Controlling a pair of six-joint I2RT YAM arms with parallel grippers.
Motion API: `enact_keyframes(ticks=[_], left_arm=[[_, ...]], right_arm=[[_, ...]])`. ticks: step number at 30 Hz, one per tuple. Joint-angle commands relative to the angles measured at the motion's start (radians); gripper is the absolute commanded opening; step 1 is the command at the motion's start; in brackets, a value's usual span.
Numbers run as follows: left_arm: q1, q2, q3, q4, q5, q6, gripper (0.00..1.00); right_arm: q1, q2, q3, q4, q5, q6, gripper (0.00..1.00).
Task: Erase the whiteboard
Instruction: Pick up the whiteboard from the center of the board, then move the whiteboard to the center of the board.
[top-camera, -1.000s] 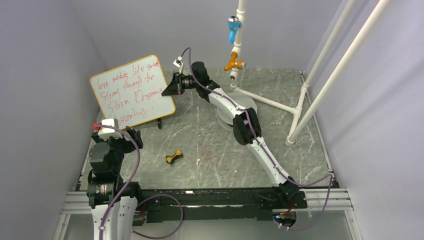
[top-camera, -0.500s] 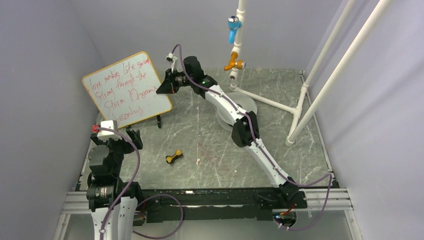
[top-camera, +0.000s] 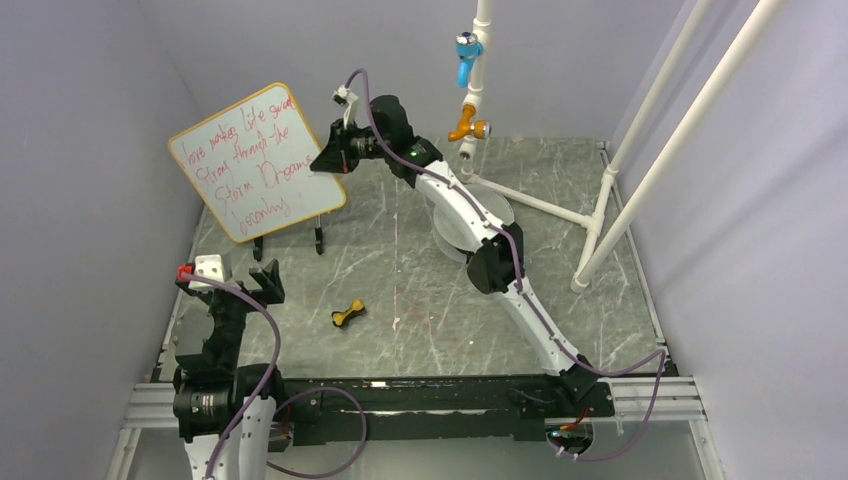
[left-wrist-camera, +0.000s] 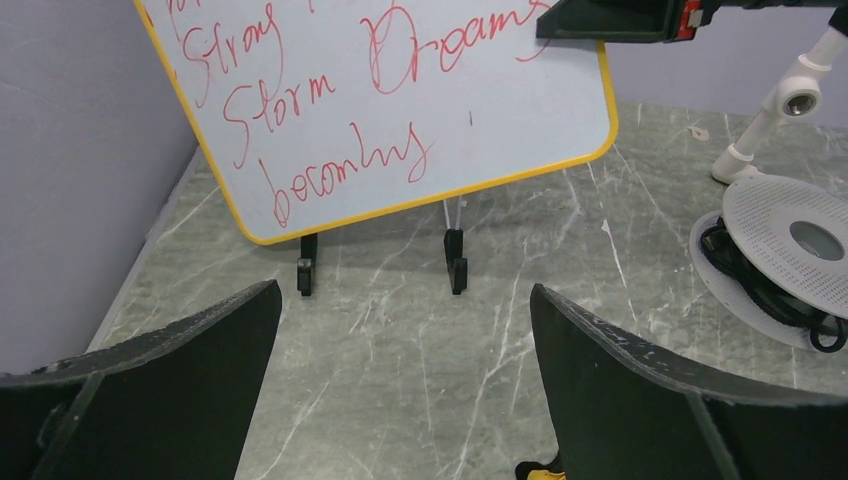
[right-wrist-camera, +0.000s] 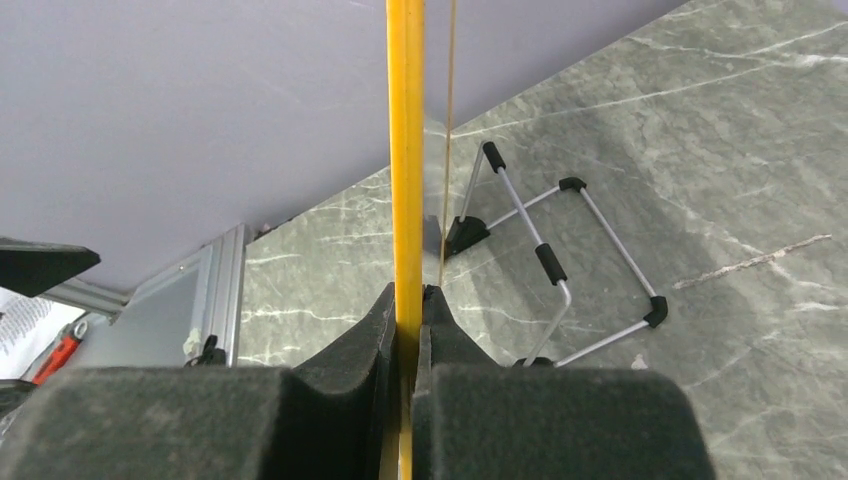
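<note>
The whiteboard (top-camera: 255, 160) is white with an orange-tan frame and carries several lines of red handwriting. It hangs tilted at the back left, above its stand. My right gripper (top-camera: 332, 158) is shut on the board's right edge. In the right wrist view the frame edge (right-wrist-camera: 406, 150) runs straight up between the closed pads (right-wrist-camera: 408, 300). In the left wrist view the board (left-wrist-camera: 400, 110) fills the top, with the right gripper's fingers (left-wrist-camera: 610, 20) on its corner. My left gripper (top-camera: 240, 275) is open and empty at the front left, its jaws wide apart (left-wrist-camera: 405, 295).
The wire stand (right-wrist-camera: 545, 260) sits on the marble table under the board, its black feet (left-wrist-camera: 455, 265) showing. A small yellow and black object (top-camera: 347, 314) lies at mid-left. A round grey disc (left-wrist-camera: 800, 240) and a white pipe frame with valves (top-camera: 470, 60) stand at the back.
My right gripper has carried the whiteboard up and to the left, off its stand. My left arm has risen a little, its gripper still open.
</note>
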Motion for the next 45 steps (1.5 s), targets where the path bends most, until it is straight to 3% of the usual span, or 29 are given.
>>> enact_keyframes(ticks=[1,7,13,23,36,41,45], left_arm=[[0.0,-0.02,-0.002,0.05,0.026,0.016,0.99],[0.0,-0.05,0.005,0.058,0.059,0.007,0.99],[-0.002,-0.072,0.048,0.059,0.149,-0.041,0.99],[-0.021,-0.052,0.112,0.098,0.301,-0.117,0.99],[-0.033,0.005,0.007,0.205,0.452,-0.257,1.0],[-0.036,0.066,-0.076,0.299,0.556,-0.35,1.0],[-0.048,0.153,-0.179,0.449,0.635,-0.478,0.99]], right_arm=[[-0.008,-0.185,0.108,0.144,-0.017,0.022,0.0],[-0.05,-0.283,0.083,0.066,-0.021,-0.013,0.0],[-0.108,-0.461,-0.067,-0.045,-0.066,-0.062,0.0],[-0.143,-0.9,-0.636,-0.192,0.0,-0.314,0.0],[-0.232,-1.302,-1.203,-0.245,0.052,-0.493,0.0],[-0.266,-1.377,-1.324,-0.237,0.057,-0.521,0.0],[-0.283,-1.383,-1.315,-0.216,0.067,-0.485,0.0]])
